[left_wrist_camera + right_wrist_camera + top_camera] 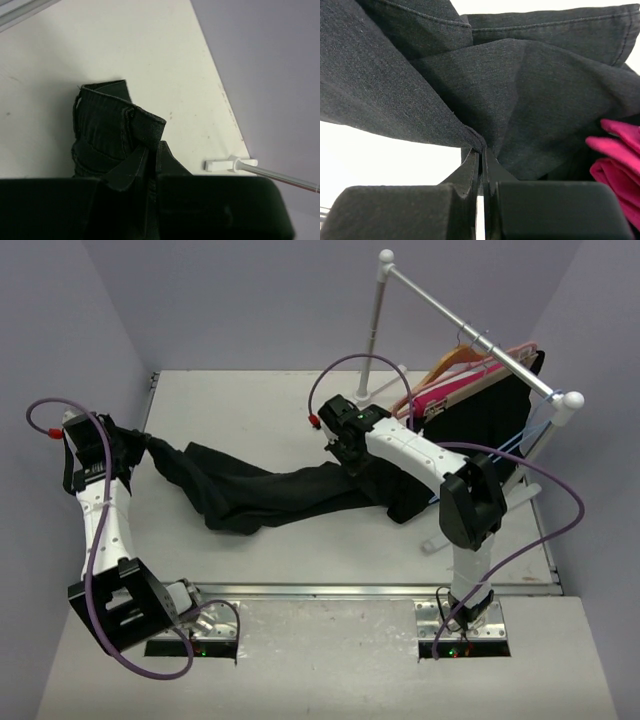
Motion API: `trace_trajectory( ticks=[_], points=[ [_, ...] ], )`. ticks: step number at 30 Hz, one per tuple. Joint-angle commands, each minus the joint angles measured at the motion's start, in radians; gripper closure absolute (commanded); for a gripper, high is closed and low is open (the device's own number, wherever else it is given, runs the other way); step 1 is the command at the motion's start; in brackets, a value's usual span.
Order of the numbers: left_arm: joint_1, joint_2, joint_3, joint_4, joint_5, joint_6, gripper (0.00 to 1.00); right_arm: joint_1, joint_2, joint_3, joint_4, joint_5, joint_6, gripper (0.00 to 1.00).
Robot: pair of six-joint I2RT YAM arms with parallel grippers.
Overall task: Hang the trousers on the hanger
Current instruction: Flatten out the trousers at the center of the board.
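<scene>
Starting from the near side, the left tool point(152, 150) is closed tight on a thick stitched edge of the trousers point(260, 490), near the left edge of the worktop point(250, 400). The right tool point(481, 150) is also closed, with a fold of the same black cloth pinched between its 2 fingers, close to the other end. Between the 2 tools the trousers lie along the worktop, wrinkled, with their long axis running left to right. Further back, on the right, stands the rail point(470, 335). The hanger point(445, 368) hangs on it, beside a pink garment point(450, 395) and a black garment point(505, 420). So the hanger lies behind and to the right of the trousers, and the right arm is the nearer one to it. I see no container; only the rail carries things.
</scene>
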Motion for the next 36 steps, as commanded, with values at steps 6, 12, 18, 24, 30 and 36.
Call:
trace_trajectory(
  ticks=[6,12,18,24,30,36],
  points=[
    [0.033,-0.083,0.032,0.106,0.084,0.009,1.00,-0.026,0.158,0.385,-0.080,-0.043,0.016,1.00],
    [0.033,-0.219,-0.007,0.083,-0.083,-0.042,1.00,-0.024,0.184,0.492,0.149,0.036,-0.035,1.00],
    [0.033,-0.329,-0.084,0.065,-0.232,-0.111,1.00,-0.024,0.336,0.567,0.304,0.137,-0.230,0.90],
    [0.033,-0.343,-0.105,0.062,-0.260,-0.105,1.00,-0.013,0.361,0.581,0.277,0.170,-0.190,0.27],
    [0.033,-0.315,-0.004,-0.020,-0.294,-0.082,1.00,0.045,0.170,0.358,0.205,0.094,-0.140,0.18],
    [0.029,-0.269,0.184,-0.213,-0.401,-0.052,1.00,0.046,0.052,0.101,0.197,0.057,-0.180,0.20]
  ],
)
